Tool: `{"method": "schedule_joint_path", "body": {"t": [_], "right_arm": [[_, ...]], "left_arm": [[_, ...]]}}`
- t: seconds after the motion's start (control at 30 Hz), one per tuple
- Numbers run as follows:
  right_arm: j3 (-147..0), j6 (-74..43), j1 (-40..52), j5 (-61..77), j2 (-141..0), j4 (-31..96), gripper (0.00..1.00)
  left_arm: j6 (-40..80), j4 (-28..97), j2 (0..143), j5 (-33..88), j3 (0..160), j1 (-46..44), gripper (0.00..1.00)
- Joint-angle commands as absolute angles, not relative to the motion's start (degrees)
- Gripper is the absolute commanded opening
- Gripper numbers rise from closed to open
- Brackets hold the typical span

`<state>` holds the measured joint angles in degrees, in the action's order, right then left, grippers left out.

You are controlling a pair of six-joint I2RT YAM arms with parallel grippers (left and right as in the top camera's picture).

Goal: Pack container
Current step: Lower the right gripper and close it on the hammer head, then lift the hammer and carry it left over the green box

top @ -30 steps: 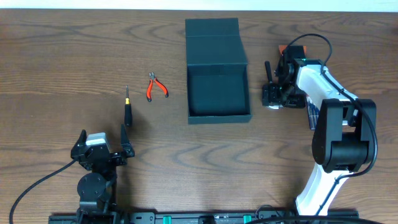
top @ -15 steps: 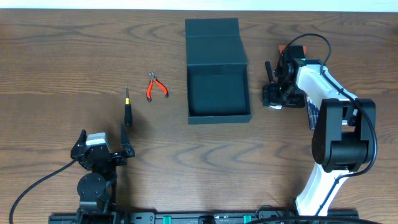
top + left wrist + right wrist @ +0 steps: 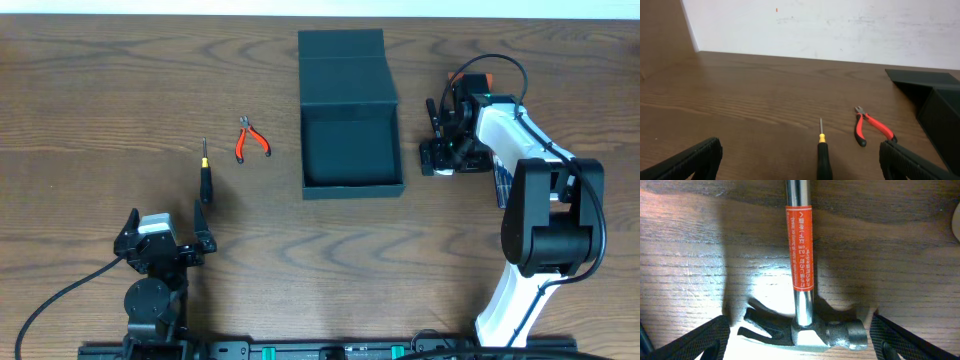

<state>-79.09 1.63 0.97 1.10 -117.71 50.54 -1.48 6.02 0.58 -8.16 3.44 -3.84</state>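
1. Wooden table (image 3: 100, 80), dark brown grain, carries all items; a white wall (image 3: 815, 25) stands behind it in the left wrist view.
2. Container (image 3: 352, 189): upper centre of the overhead frame, flap lid folded back toward the top edge, interior showing nothing inside.
3. Red-handled pliers (image 3: 250, 142): flat on the table left of the container, apart from it.
4. Black-handled screwdriver (image 3: 206, 180): left of the pliers and slightly lower in the frame, tip pointing toward the top edge.
5. Left gripper (image 3: 167, 236): lower left of the overhead frame, jaws spread wide, nothing between them.
6. Right gripper (image 3: 440, 145): just right of the container, pointed down at the table.
7. Hammer (image 3: 801, 270): steel shaft with orange label, lying on the table. Right wrist view shows the head between the parted fingers, neither touching it; not yet grasped.
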Motion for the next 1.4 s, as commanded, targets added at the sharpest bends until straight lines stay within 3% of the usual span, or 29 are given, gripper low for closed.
{"method": "schedule_joint_path", "body": {"t": [0.0,0.1,0.3,0.5,0.6,0.93,1.37], "right_arm": [[-78.15,3.51,1.17,4.54,-120.66,50.81,0.86],[-78.15,3.49,1.17,4.54,-120.66,50.98,0.76],[-78.15,3.27,1.17,4.54,-120.66,51.00,0.73],[-78.15,3.29,1.17,4.54,-120.66,50.98,0.60],[-78.15,3.29,1.17,4.54,-120.66,50.98,0.59],[-78.41,3.27,1.17,4.54,-120.64,51.00,0.42],[-82.08,3.29,1.17,4.54,-120.64,53.34,0.37]], "left_arm": [[-1.39,6.92,0.23,-9.28,1.93,-3.55,0.99],[-1.39,6.92,0.23,-9.28,1.93,-3.55,0.99],[-1.39,6.92,0.23,-9.28,1.93,-3.55,0.99],[-1.39,6.92,0.23,-9.28,1.93,-3.55,0.99],[-1.39,6.92,0.23,-9.28,1.93,-3.55,0.99],[-1.39,6.92,0.23,-9.28,1.93,-3.55,0.99],[-1.39,6.92,0.23,-9.28,1.93,-3.55,0.98]]}}
